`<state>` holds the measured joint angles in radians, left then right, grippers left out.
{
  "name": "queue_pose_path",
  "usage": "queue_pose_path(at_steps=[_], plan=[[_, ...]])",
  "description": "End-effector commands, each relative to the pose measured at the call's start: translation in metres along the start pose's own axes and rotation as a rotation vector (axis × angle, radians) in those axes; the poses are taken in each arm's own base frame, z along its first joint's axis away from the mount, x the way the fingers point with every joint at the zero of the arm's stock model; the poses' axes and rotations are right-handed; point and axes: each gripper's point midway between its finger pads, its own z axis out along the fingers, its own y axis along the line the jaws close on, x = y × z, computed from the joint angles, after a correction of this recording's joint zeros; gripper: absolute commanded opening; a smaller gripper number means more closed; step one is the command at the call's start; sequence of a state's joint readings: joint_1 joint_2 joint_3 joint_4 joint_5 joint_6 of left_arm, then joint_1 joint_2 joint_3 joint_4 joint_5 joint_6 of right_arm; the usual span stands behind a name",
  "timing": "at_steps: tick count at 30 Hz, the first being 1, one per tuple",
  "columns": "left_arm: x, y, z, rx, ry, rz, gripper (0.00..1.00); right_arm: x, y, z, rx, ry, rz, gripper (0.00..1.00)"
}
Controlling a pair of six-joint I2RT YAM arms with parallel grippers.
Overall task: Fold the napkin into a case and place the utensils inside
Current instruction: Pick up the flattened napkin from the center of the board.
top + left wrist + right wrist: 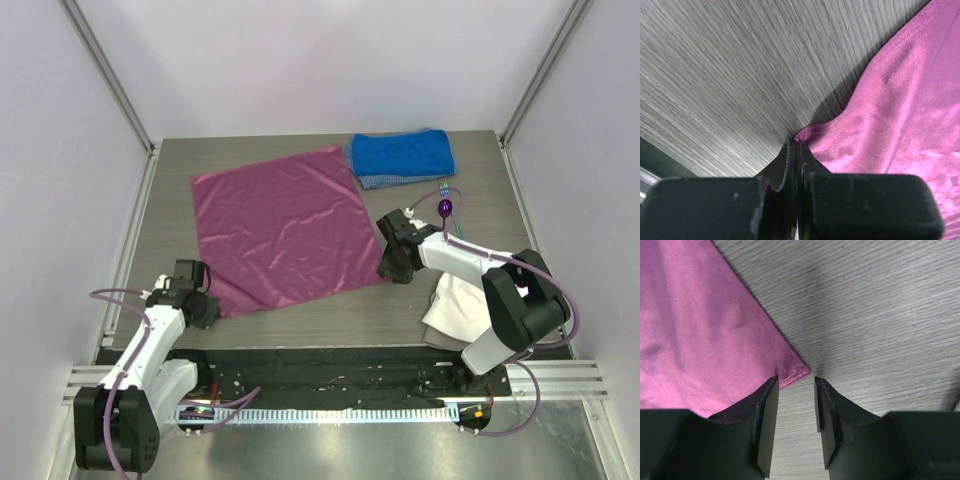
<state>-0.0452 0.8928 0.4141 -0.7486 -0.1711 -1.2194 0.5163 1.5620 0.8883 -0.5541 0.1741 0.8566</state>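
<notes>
Left gripper (pixel 793 146) is clamped tight on the napkin's (pixel 280 230) near-left corner, with the cloth puckered up into the tips. Right gripper (pixel 796 382) has its jaws apart, straddling the near-right corner. One finger sits over the hem, but it's not closed on it. Napkin's spread flat mid-worktop (pixel 300 322), not folded at all. Spoon (pixel 446 208) and fork (pixel 459 233) sit toward the right edge, towel (pixel 402 155) at the back edge, white cloth (pixel 455 305) near-right.
</notes>
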Motion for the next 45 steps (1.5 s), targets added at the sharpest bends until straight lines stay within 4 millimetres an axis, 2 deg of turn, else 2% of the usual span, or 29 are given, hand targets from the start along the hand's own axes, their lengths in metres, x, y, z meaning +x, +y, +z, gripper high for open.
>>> queue_pose_path(at_steps=[1,6,16,19,22,23,24,26,29,33,36,45], plan=[[-0.001,0.000,0.001,0.009,-0.006,-0.001,0.00,-0.013,0.004,-0.002,0.011,-0.051,0.021,0.42],[-0.004,0.003,0.001,0.009,-0.028,0.005,0.00,-0.016,0.003,0.001,0.035,-0.060,0.006,0.41],[-0.005,0.005,0.004,-0.006,-0.035,0.019,0.00,-0.006,-0.004,0.019,0.084,-0.023,-0.015,0.34],[-0.008,0.006,-0.001,-0.014,-0.046,0.021,0.00,-0.005,-0.006,0.021,0.085,-0.021,-0.027,0.26],[-0.011,0.008,-0.008,-0.026,-0.056,0.010,0.23,-0.002,-0.002,0.020,0.054,-0.016,-0.029,0.15],[-0.011,0.007,-0.009,-0.023,-0.057,0.005,0.37,-0.003,0.000,0.019,0.043,-0.019,-0.028,0.10],[-0.010,0.008,-0.010,-0.025,-0.051,-0.003,0.43,-0.004,0.000,0.017,0.035,-0.026,-0.024,0.04],[-0.010,0.008,-0.010,-0.028,-0.050,-0.006,0.51,-0.005,0.001,0.015,0.030,-0.034,-0.032,0.01],[-0.008,0.009,-0.008,-0.031,-0.042,0.003,0.52,-0.008,0.005,0.011,0.004,-0.045,-0.032,0.01],[-0.008,0.014,-0.006,-0.066,-0.041,0.012,0.44,-0.011,0.009,0.006,-0.026,-0.063,-0.021,0.01],[-0.009,0.018,-0.006,-0.084,-0.049,0.001,0.42,-0.012,0.010,0.005,-0.034,-0.068,-0.024,0.01],[-0.020,0.010,-0.004,-0.067,-0.100,0.002,0.40,-0.012,0.011,0.003,-0.045,-0.071,-0.030,0.01]])
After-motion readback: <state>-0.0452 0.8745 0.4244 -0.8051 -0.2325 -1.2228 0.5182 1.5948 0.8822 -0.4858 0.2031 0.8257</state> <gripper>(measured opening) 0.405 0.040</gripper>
